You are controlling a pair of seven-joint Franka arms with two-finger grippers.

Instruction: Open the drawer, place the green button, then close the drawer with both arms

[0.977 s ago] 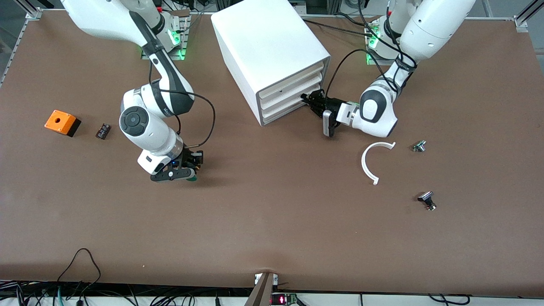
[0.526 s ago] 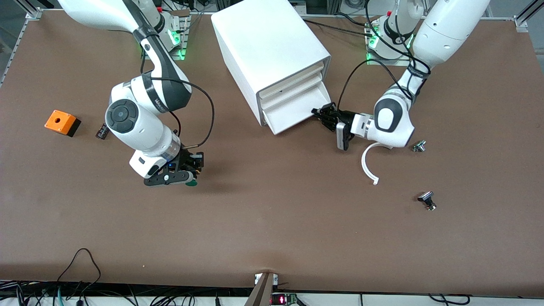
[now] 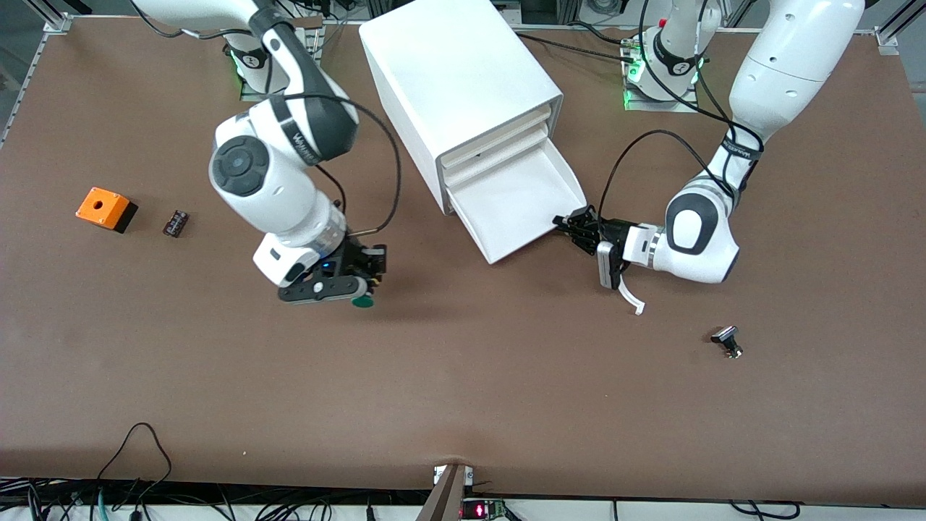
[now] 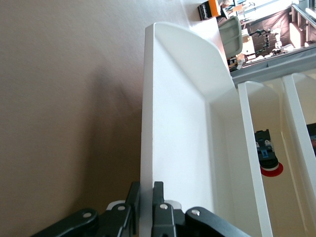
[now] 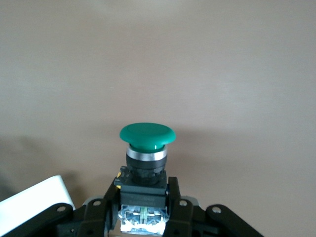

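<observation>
Orange box (image 3: 105, 208) and small black part (image 3: 175, 223) on table (image 3: 463, 391) toward right arm's end. Right end effector (image 3: 359, 288) over bare table, fingers pinching black body of green-capped button (image 3: 362, 302); cap clear of fingers in wrist view (image 5: 147, 134). White cabinet (image 3: 459, 87): lowest drawer (image 3: 517, 206) pulled out. Left end effector (image 3: 576, 226) at drawer's front corner, fingers (image 4: 159, 210) clamped on drawer wall (image 4: 173, 128). White curved piece (image 3: 631, 297) under left wrist. Small black-and-silver part (image 3: 727, 341) nearer front camera.

A robotics lab: two bench-mounted arms (image 3: 289, 145) (cables trailing) over a brown table (image 3: 463, 391).
</observation>
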